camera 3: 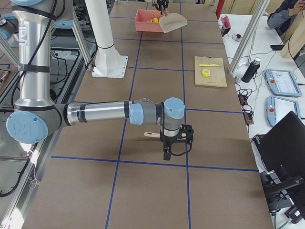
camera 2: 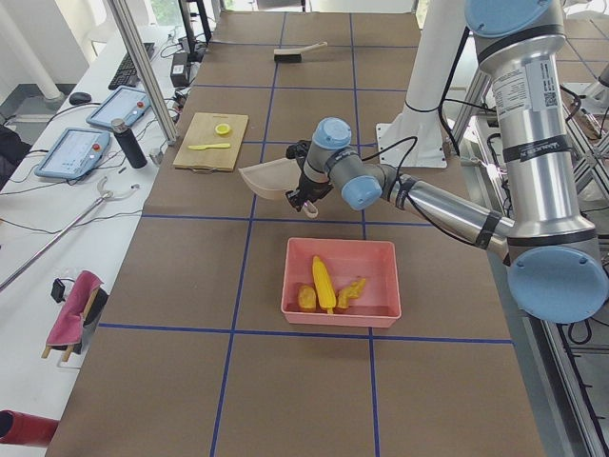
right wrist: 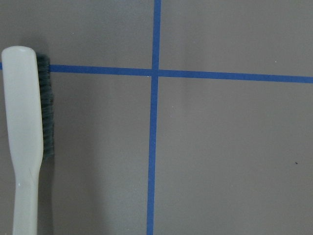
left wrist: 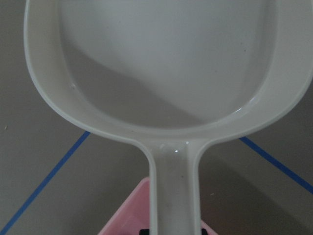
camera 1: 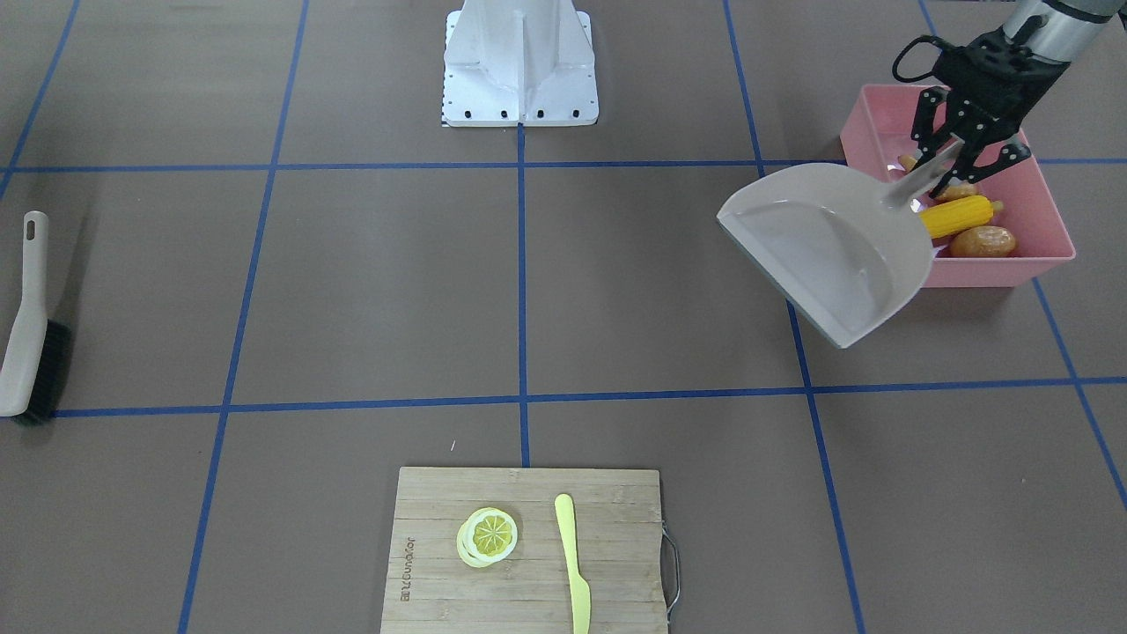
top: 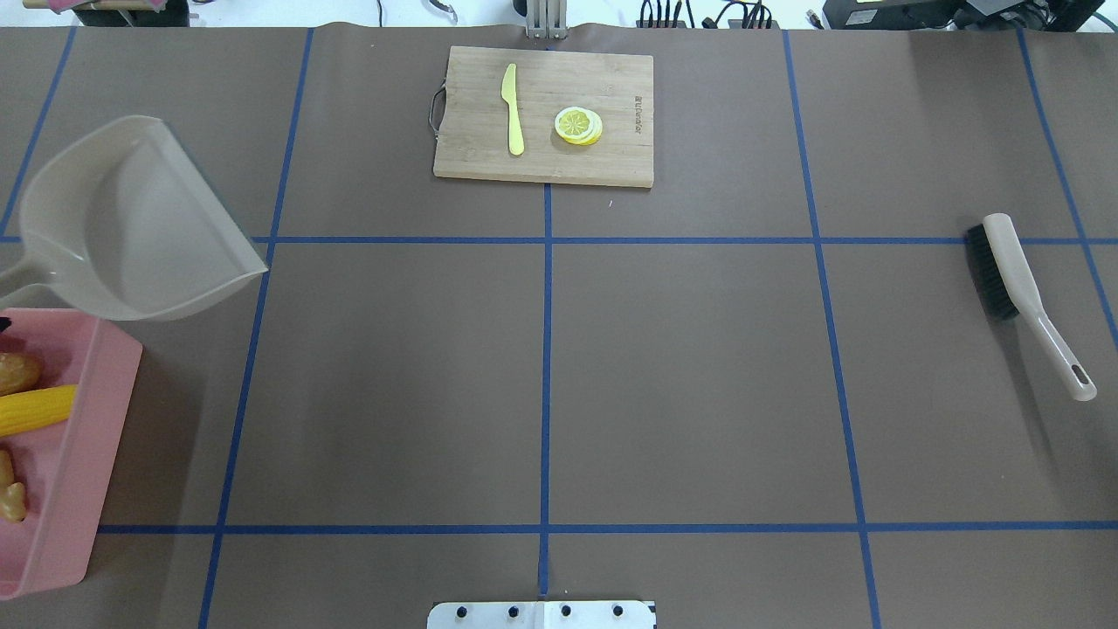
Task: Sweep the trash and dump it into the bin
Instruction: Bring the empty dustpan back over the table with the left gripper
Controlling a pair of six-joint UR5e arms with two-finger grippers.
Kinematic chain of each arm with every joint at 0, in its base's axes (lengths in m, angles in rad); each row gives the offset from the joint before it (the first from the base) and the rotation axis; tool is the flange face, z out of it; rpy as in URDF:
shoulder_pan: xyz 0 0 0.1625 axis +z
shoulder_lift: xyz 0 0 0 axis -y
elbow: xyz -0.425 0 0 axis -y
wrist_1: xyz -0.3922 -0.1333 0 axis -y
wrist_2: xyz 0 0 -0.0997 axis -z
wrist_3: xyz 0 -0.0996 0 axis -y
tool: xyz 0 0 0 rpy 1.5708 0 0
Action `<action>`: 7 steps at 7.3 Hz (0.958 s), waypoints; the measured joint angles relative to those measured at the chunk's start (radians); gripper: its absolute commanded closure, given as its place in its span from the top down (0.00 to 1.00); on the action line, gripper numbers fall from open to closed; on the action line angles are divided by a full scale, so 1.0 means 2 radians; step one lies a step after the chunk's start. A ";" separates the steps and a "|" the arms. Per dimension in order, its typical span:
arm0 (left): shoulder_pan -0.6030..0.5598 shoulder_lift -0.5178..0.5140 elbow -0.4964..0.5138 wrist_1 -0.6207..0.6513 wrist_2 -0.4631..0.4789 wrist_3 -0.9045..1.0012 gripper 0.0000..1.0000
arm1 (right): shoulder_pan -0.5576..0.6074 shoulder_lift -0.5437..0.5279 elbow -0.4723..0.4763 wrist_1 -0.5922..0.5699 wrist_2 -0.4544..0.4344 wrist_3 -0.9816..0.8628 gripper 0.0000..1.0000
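Note:
The trash lies inside the pink bin (camera 1: 995, 271): a yellow corn cob (camera 1: 958, 216), a brown potato (camera 1: 982, 241) and a tan ginger root (camera 1: 955, 190). My left gripper (camera 1: 938, 180) hangs over the bin, shut on the handle of the beige dustpan (camera 1: 828, 246). The dustpan is lifted off the table beside the bin, and its scoop (left wrist: 171, 63) is empty. The overhead view shows the same dustpan (top: 131, 227) and bin (top: 79, 472) at the left edge. My right gripper (camera 3: 174, 145) hovers low over the table near the brush; it is open.
A beige brush (top: 1022, 297) with black bristles lies flat on the table's right side. A wooden cutting board (top: 541, 162) at the far middle carries a lemon slice (top: 578, 125) and a pale yellow knife (top: 513, 109). The white robot base (camera 1: 519, 66) stands at the near middle.

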 measured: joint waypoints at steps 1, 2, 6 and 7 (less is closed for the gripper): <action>0.033 -0.025 0.015 0.001 0.006 0.034 0.00 | 0.000 0.000 -0.001 0.000 0.001 0.000 1.00; 0.058 -0.054 0.037 0.002 0.009 0.065 0.00 | 0.000 0.000 -0.001 0.000 0.003 0.000 1.00; 0.149 -0.158 0.083 0.038 0.044 0.098 0.00 | 0.000 0.000 0.008 0.000 0.005 0.000 1.00; 0.165 -0.173 0.094 0.043 0.050 0.098 0.00 | 0.000 0.000 0.008 0.000 0.005 0.000 1.00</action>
